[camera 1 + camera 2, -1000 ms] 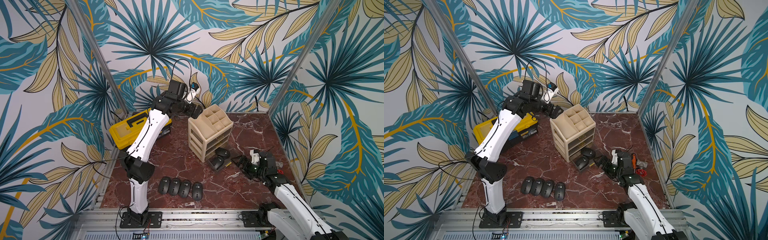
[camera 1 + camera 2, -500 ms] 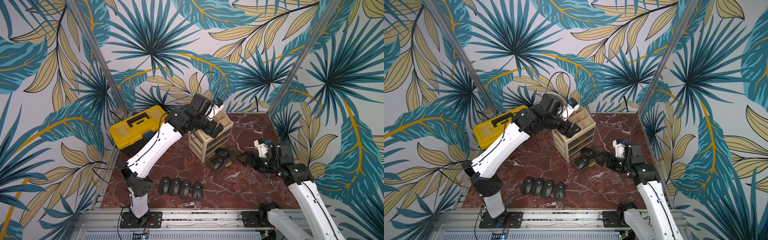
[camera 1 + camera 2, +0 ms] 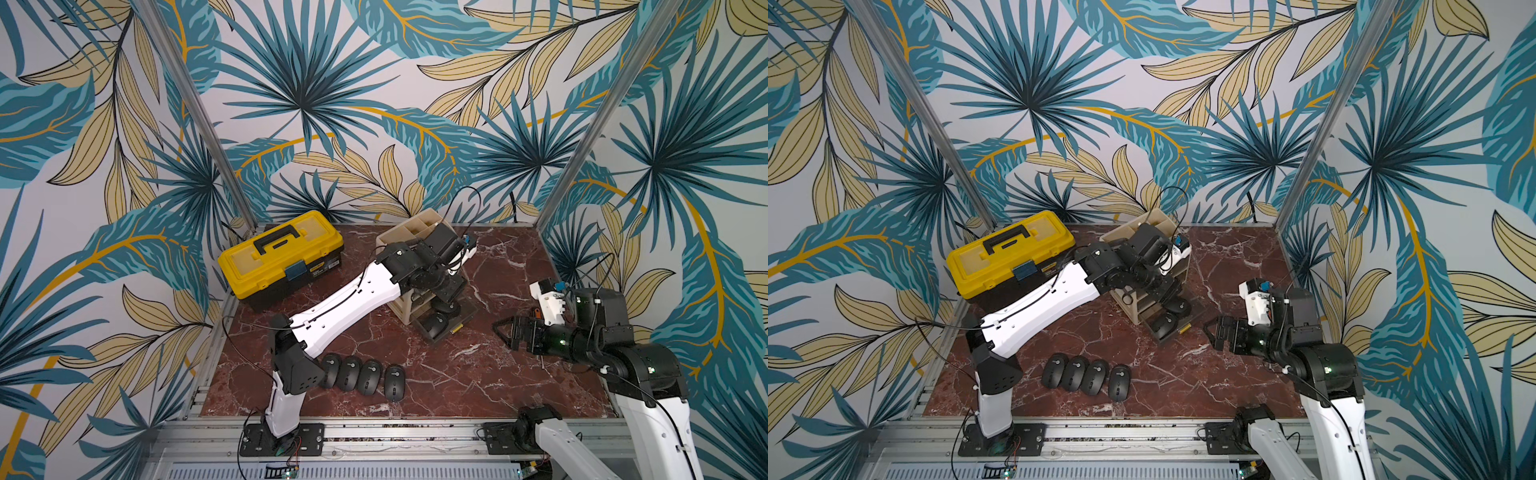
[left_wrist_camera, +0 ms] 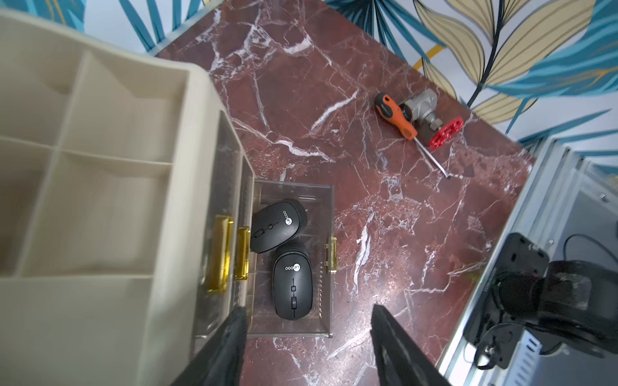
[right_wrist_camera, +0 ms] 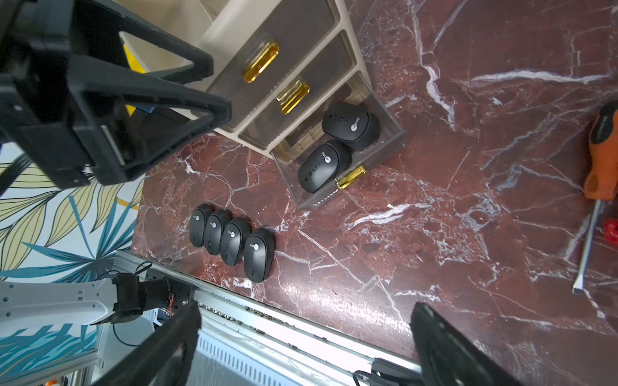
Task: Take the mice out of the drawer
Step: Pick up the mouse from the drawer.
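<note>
Mice: 2 [image 4: 292, 284] sit in the pulled-out bottom drawer [image 4: 294, 190], 4 [image 5: 230, 242] lined up on the table [image 5: 434, 234]. Probably light, hard, kinda slick, so pinch across the sides. Left pincer [image 4: 307, 309] hovers over the drawer, fingers apart, empty. Right pincer [image 5: 306, 307] gapes wide too.

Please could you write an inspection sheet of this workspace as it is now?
Surface: red marble table, no spill seen.
Job's things: four mice in a row on the table; two mice in the open drawer of the beige organizer.
Clutter: yellow toolbox, orange screwdriver, valve with red wheel.
Hands: left hand open above the drawer, empty; right hand open, empty.
Cables: black cable loops above the left wrist.
Surroundings: leaf-pattern walls, metal rail in front.
</note>
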Robot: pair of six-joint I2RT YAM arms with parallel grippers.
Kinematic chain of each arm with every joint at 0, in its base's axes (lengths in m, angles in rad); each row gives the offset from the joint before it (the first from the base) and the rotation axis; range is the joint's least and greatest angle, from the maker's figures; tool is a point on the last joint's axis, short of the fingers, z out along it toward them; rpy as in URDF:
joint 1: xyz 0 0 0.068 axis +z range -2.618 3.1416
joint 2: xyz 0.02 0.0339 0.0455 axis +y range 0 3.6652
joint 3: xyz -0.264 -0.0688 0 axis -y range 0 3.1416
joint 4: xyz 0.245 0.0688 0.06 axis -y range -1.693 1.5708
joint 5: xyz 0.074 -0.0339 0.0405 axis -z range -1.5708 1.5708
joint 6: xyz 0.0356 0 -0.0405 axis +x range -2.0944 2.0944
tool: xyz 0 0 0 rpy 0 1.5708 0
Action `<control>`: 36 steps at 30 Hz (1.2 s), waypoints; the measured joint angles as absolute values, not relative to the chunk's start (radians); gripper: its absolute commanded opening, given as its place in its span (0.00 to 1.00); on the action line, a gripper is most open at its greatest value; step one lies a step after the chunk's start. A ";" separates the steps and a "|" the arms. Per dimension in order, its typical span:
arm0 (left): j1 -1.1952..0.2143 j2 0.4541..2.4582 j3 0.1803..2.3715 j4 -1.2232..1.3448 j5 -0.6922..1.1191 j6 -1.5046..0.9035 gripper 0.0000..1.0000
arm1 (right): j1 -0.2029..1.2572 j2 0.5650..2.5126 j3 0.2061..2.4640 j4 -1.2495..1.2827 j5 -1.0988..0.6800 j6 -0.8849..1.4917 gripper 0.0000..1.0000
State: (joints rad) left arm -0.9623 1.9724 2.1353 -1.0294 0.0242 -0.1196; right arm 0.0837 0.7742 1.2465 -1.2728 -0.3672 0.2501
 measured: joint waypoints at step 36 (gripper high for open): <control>-0.936 2.283 2.165 -1.195 0.017 0.042 0.58 | 0.084 0.736 1.205 -1.307 -0.398 0.246 0.99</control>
